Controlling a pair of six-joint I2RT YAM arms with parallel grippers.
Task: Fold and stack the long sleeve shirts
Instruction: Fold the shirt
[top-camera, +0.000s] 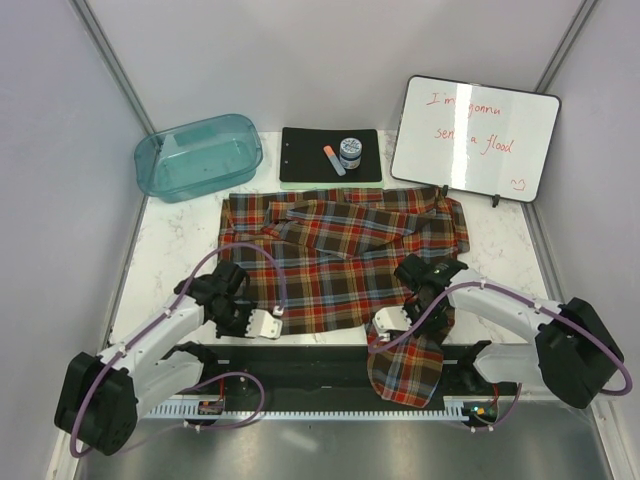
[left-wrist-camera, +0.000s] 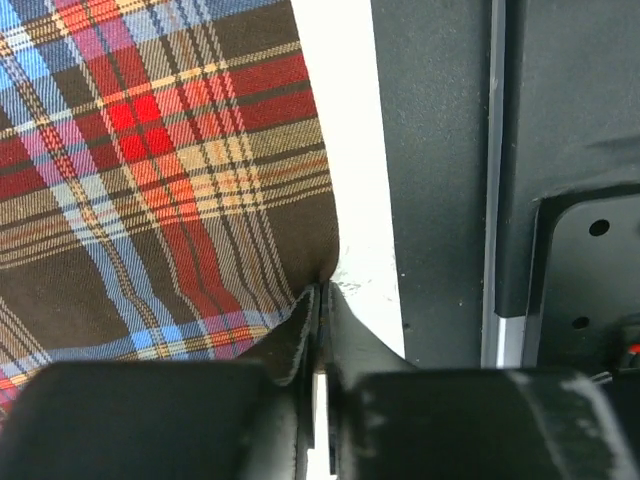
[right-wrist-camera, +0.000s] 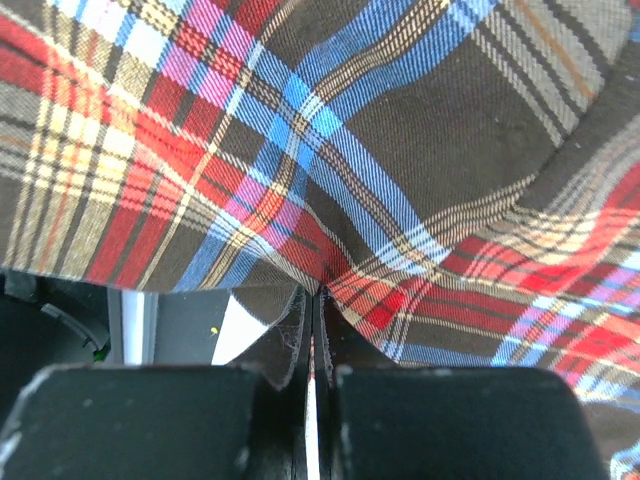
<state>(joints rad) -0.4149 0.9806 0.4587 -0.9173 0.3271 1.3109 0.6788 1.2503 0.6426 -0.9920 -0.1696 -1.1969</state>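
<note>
Both arms crouch low, left pincer (left-wrist-camera: 322, 296) and right pincer (right-wrist-camera: 312, 300) each clamped on the plaid shirt (top-camera: 340, 250).

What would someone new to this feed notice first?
The red-and-brown plaid shirt is spread across the middle of the table, with one part hanging over the near edge at right. Its near hem is pinched by the left fingers and the right fingers, both shut on cloth. A whiteboard with red handwriting stands back right.

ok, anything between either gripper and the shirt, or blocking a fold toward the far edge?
No. Left gripper and right gripper are each shut on the shirt, near hem. A fold away looks clear; clipboard and whiteboard sit just beyond its far edge.
</note>
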